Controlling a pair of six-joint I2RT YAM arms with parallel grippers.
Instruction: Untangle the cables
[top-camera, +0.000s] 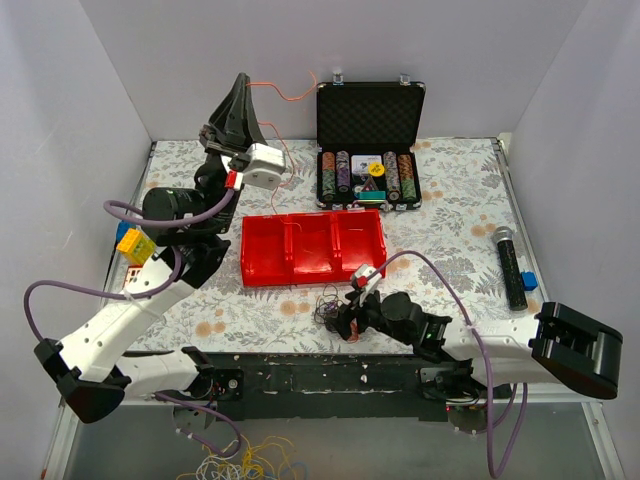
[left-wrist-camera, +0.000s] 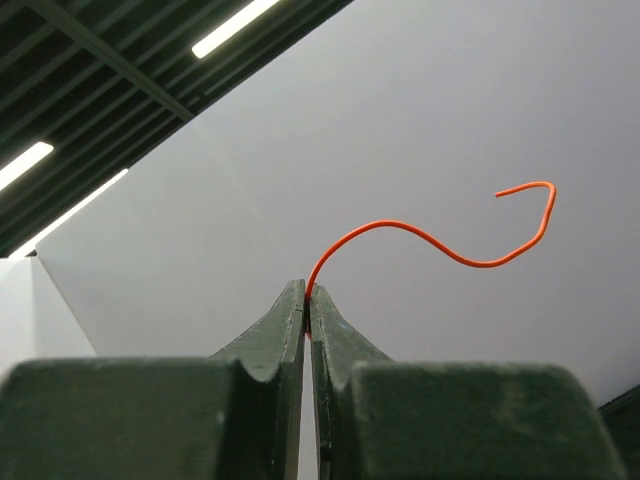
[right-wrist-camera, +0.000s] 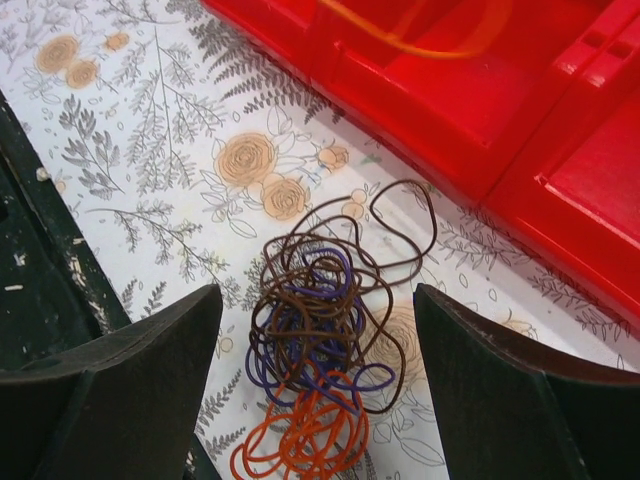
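Note:
A tangle of brown, purple and orange cables (right-wrist-camera: 325, 350) lies on the floral cloth in front of the red tray; it also shows in the top view (top-camera: 330, 305). My right gripper (right-wrist-camera: 318, 330) is open, its fingers either side of the tangle just above it, and shows in the top view (top-camera: 350, 322). My left gripper (left-wrist-camera: 308, 295) is shut on a single orange cable (left-wrist-camera: 430, 240) and held high at the back left (top-camera: 243, 85). That cable (top-camera: 285, 93) curls up past the fingertips and also trails down towards the red tray.
A red three-part tray (top-camera: 312, 247) sits mid-table with a thin orange wire in it. An open black case of poker chips (top-camera: 368, 150) stands at the back. A black microphone (top-camera: 512, 268) lies right. Yellow and blue blocks (top-camera: 133, 243) lie left.

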